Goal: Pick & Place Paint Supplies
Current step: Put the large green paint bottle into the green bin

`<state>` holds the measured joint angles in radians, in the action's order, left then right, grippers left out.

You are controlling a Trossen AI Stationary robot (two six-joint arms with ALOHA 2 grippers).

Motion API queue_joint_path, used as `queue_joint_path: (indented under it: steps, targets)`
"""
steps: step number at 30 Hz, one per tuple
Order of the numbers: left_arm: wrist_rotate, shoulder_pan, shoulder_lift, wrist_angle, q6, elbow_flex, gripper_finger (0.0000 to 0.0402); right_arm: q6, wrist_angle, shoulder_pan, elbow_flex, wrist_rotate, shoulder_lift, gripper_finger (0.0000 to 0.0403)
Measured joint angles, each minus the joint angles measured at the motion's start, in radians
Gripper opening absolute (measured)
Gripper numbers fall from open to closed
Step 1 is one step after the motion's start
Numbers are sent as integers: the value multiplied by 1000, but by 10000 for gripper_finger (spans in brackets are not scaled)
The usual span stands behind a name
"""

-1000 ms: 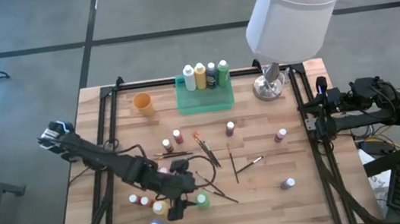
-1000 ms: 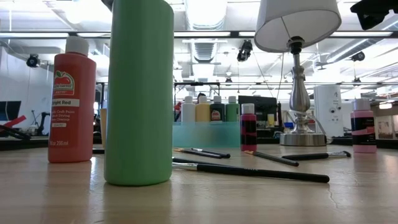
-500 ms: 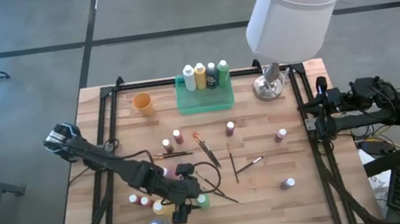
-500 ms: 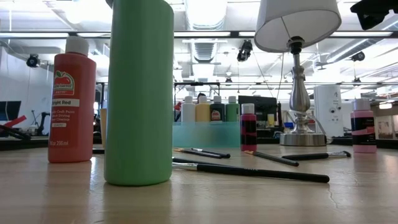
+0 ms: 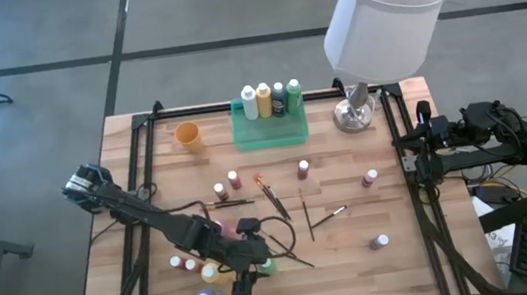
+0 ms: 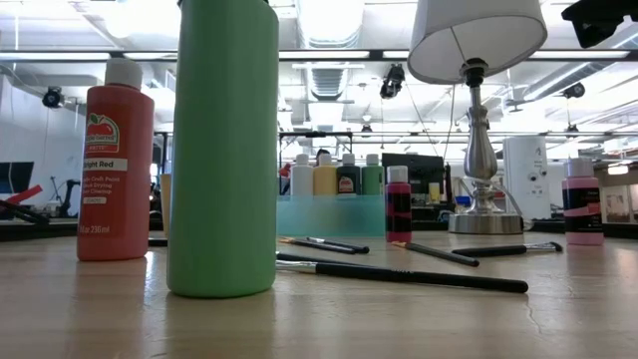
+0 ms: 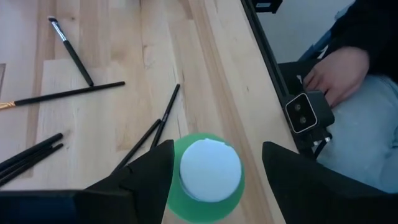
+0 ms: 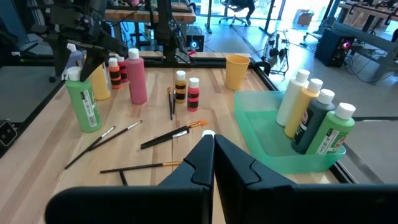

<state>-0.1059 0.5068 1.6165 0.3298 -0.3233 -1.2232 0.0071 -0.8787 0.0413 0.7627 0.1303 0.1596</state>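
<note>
A green paint bottle (image 7: 210, 198) with a white cap (image 7: 210, 170) stands upright near the table's front edge, left of the middle (image 5: 267, 265), and looms large in the low view (image 6: 222, 150). My left gripper (image 7: 217, 148) hangs open above it (image 5: 243, 283), one finger on either side of the cap, touching nothing that I can see. Several more bottles (image 5: 191, 265) and dark-handled brushes (image 5: 272, 201) lie spread over the table. My right gripper (image 8: 212, 155) waits shut at the table's right edge (image 5: 425, 134).
The green tray (image 5: 271, 130) with several bottles stands at the far middle, an orange cup (image 5: 187, 135) to its left, a lamp (image 5: 355, 111) to its right. A red bottle (image 6: 115, 160) stands beside the green one. A person's hand (image 7: 336, 71) rests beyond the near edge.
My left gripper has sunk and gone a little toward the table's right edge, coming over the green bottle. It has stayed open. The bottle has kept its place.
</note>
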Motion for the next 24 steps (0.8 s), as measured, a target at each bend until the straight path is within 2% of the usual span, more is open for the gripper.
queue_joint_path:
  steps: [9,24]
  targets:
    - [-24,0,0,0,5,0,238,0,0,0,0,0,0,8]
    - [-27,-1,0,1,6,0,161,0,0,0,0,0,0,8]
